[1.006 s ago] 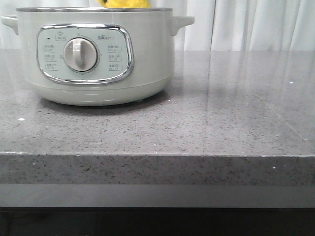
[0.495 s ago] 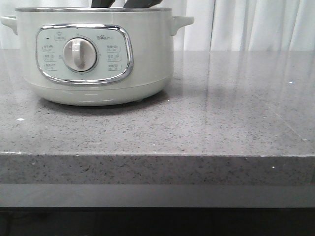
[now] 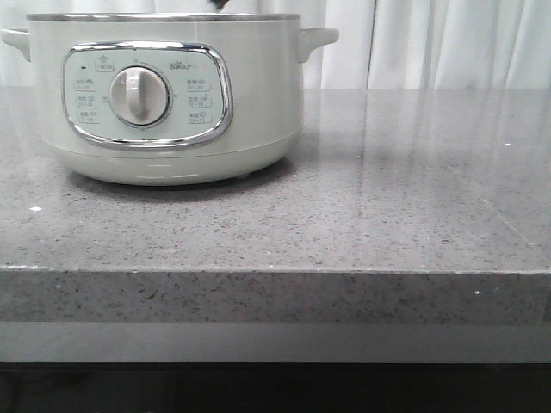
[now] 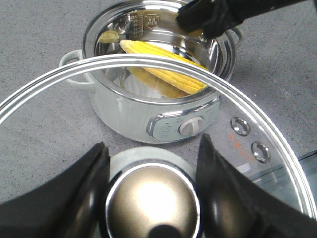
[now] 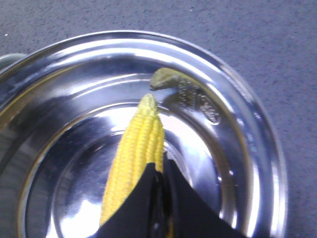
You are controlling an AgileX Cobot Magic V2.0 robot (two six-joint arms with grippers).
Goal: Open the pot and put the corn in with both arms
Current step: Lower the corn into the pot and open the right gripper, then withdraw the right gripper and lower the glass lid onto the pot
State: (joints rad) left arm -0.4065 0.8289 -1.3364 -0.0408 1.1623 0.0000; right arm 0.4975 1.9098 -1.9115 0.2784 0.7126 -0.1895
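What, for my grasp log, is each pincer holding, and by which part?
The left pincer holds the glass lid by its metal knob, clear of the pot. The right pincer seems to hold nothing; the corn lies inside the pot.

Pale grey-green pot (image 3: 164, 95) on speckled grey counter (image 3: 362, 215), white curtain (image 3: 430, 43) behind

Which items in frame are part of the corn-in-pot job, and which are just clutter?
Job:
pot, open
corn, lying inside the pot
lid, held by left gripper
right gripper, above the corn

Lying about:
grey countertop
white curtain
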